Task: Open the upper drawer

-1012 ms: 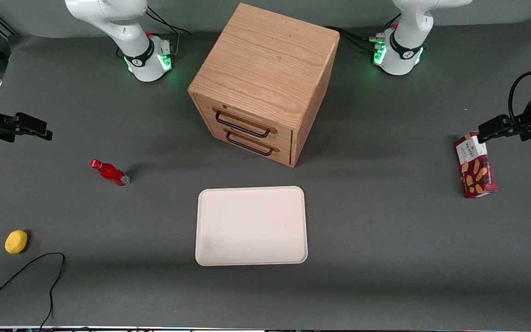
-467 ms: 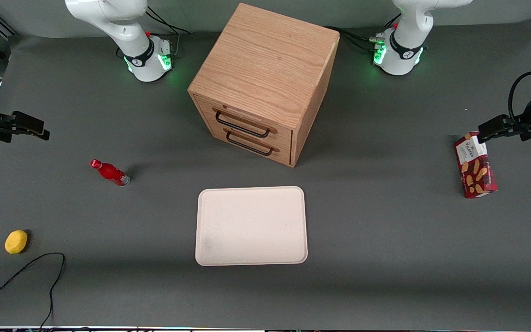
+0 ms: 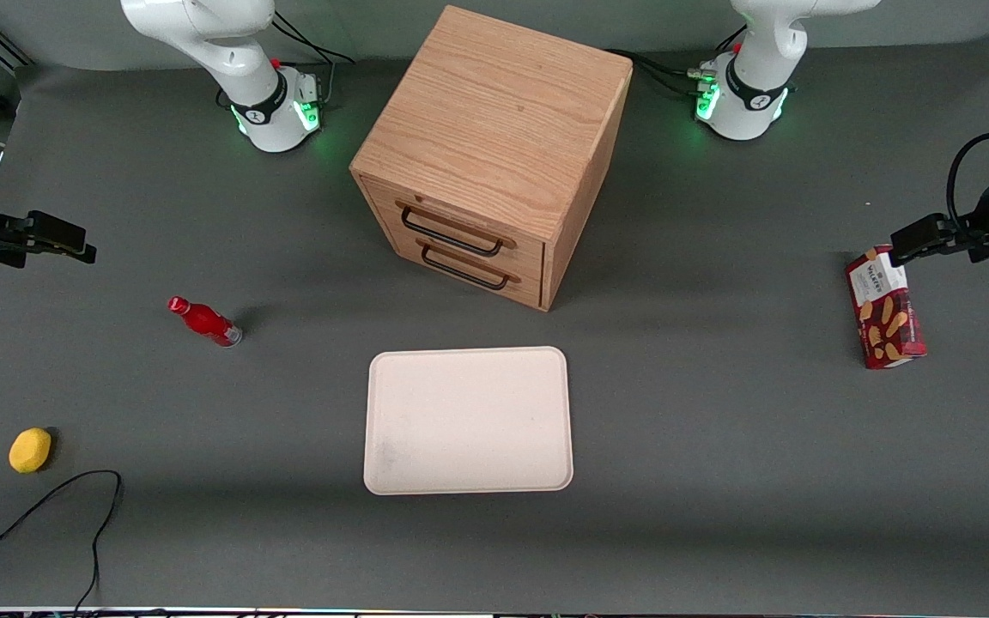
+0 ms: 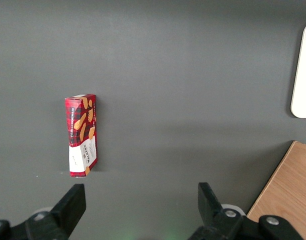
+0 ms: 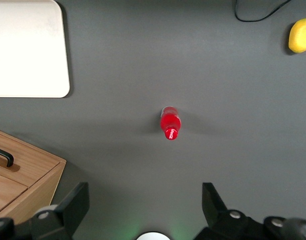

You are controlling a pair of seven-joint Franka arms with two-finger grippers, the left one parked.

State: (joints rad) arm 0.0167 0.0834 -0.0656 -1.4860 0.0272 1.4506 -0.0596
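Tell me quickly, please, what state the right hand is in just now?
Right hand: open, holding nothing, high above the red bottle, well away from the upper drawer.

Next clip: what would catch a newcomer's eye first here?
The big wooden cabinet midway between the arm bases, its upper drawer shut. Nearer the camera lies a pale tray; toward the working arm's end stands a red bottle, and the gripper hangs open high above the table there.

High front overview and two downward wrist views, tray (image 3: 467, 421) shared.
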